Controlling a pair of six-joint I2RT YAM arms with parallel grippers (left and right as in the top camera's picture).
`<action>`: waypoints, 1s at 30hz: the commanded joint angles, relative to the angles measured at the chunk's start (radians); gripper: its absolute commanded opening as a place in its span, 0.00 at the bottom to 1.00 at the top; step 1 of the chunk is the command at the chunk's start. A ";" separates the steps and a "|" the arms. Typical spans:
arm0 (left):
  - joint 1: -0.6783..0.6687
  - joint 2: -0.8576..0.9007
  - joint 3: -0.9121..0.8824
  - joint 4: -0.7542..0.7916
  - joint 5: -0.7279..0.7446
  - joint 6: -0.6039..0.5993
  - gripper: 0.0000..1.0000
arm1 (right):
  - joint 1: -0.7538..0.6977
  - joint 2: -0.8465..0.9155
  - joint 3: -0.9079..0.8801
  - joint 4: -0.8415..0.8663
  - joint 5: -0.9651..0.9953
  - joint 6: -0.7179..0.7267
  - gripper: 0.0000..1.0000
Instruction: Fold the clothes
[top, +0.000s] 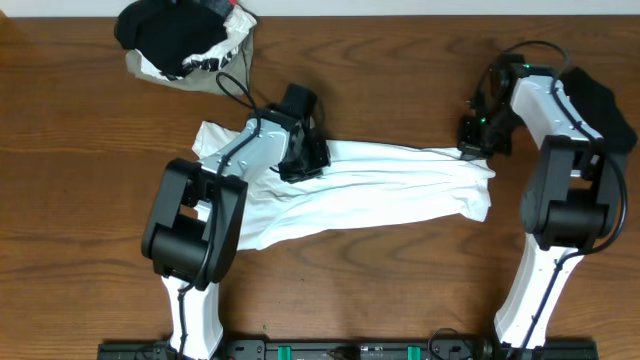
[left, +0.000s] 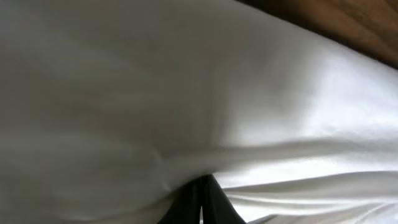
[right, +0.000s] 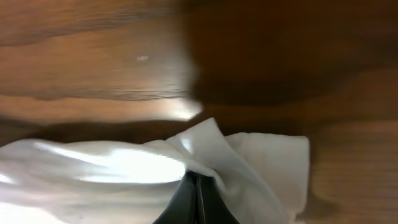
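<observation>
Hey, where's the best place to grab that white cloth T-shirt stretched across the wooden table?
Probably along its far edge, coming from above. The white cloth T-shirt lies flat in a long bunched band, so only its raised folds offer a pinch. The left hand and right hand are shut on such folds.

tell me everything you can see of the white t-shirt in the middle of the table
The white T-shirt is plain soft cloth, bunched and wrinkled into a long band lying across the wooden table. No print shows. The left gripper is shut on a fold in from its far edge, toward the left, the right gripper on its right end, where a corner sticks up.
</observation>
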 joint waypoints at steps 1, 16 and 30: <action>0.056 0.071 -0.021 -0.032 -0.086 0.055 0.07 | -0.048 0.042 -0.008 0.004 0.209 0.056 0.01; 0.111 0.008 -0.020 -0.110 -0.085 0.120 0.06 | -0.072 0.042 0.199 -0.168 0.239 0.140 0.18; 0.095 -0.261 -0.020 -0.191 -0.085 0.141 0.47 | -0.108 0.042 0.362 -0.414 0.081 0.026 0.93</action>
